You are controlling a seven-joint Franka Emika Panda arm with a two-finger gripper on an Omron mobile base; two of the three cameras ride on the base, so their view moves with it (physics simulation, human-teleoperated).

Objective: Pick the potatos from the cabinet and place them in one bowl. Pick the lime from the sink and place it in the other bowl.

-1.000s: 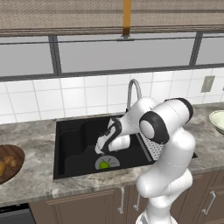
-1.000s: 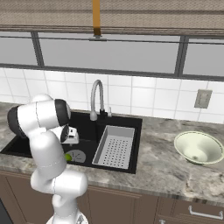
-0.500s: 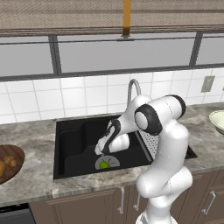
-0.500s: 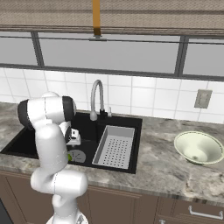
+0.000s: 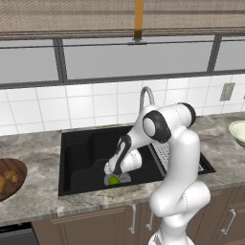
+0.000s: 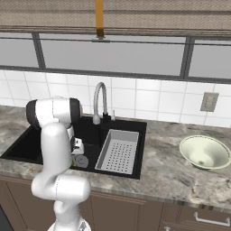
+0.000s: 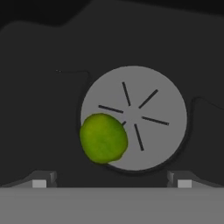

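The lime (image 7: pixel 103 138) is a round yellow-green fruit lying on the left part of the grey round drain (image 7: pixel 134 118) in the black sink (image 5: pixel 81 158). My gripper (image 7: pixel 111 183) hangs open just above the lime, its two fingertips (image 7: pixel 39 181) wide apart on either side. From the base I see the gripper (image 5: pixel 111 172) low in the basin over the lime (image 5: pixel 114 180). The wooden bowl (image 5: pixel 14 189) sits at the far left with two potatos (image 5: pixel 12 176) in it. The cabinet is below the counter.
A curved steel tap (image 6: pixel 100 101) rises behind the basin, and a grey strainer basket (image 6: pixel 118 151) fills its right part. A pale green bowl (image 6: pixel 205 152) stands on the counter to the right. Low doors with handles run below the counter.
The hand has sunk lower into the basin, closer to the lime, and the elbow has swung forward. The lime has stayed on the drain.
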